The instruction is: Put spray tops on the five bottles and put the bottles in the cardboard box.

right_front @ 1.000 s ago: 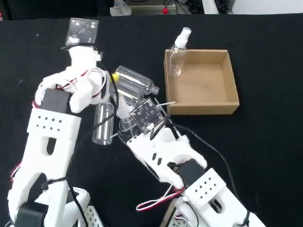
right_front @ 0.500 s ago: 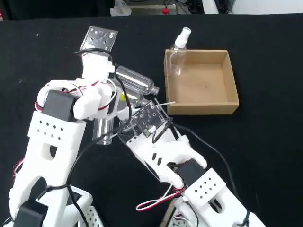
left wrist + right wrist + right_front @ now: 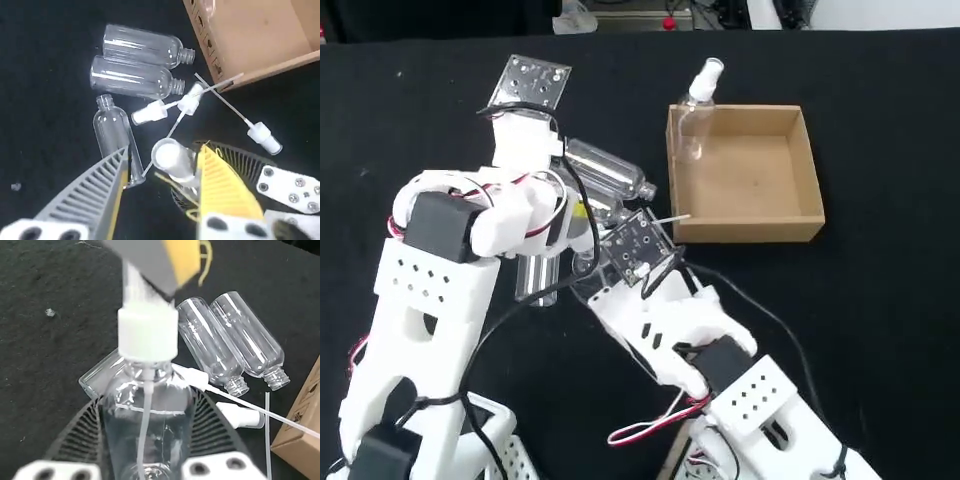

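L arm stands at the left of the black desk (image 3: 880, 320). Under its wrist a lone bottle (image 3: 112, 130) lies flat, no top, neck toward the far side.

L claw (image 3: 165, 149) hangs just right of that, part open. Its grey and yellow fingers straddle the white top (image 3: 172, 160), w/ a gap on the grey side; can't tell if the yellow finger touches it. That top sits on the neck of the held bottle (image 3: 150, 440), dip tube running down inside.

R claw (image 3: 147, 400) is closed on this bottle's body, a dark finger against each side. R arm reaches in from the near right.

Just far of both claws a bottle pair (image 3: 137, 62) lies side by side, touching, no tops, necks toward the box (image 3: 745, 230). Btwn pair and box lie three loose tops (image 3: 150, 112): two close together by the necks, the third further right by the box's near-left corner.

The box sits right of centre, open side up. In its far-left corner a boxed bottle (image 3: 692, 125) stands against the wall w/ top on, spray head above the rim.
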Controlling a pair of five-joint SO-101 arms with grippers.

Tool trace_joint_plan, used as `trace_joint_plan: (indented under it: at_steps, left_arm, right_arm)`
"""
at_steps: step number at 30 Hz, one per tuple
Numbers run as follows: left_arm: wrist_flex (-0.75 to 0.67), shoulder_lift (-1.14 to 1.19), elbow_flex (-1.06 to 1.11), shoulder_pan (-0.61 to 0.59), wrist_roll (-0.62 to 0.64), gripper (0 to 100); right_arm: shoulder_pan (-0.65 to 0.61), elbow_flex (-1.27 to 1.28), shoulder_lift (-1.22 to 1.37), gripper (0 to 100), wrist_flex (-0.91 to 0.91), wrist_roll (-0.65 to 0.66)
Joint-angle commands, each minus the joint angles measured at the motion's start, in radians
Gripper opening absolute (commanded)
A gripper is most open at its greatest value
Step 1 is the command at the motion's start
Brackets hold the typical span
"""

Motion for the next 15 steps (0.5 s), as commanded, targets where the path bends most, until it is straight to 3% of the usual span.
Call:
trace_joint_plan:
  at_steps: [1, 6, 11, 15]
  left_arm:
    - [0.038, -0.023, -0.054, 0.047, 0.058, 22]
    - [0.035, -0.023, -0.111, 0.056, 0.064, 22]
    - [-0.017, -0.012, -0.239, -0.102, 0.064, 22]
    - [-0.083, -0.009, -0.168, -0.205, 0.064, 22]
  right_arm:
    - [0.009, -0.007, -0.022, 1.1, -0.037, -0.002]
    - [0.009, 0.01, -0.022, 1.1, -0.069, 0.0]
    - [0.009, 0.047, -0.022, 1.1, -0.133, 0.002]
    - [0.009, 0.047, -0.022, 1.1, -0.133, 0.002]
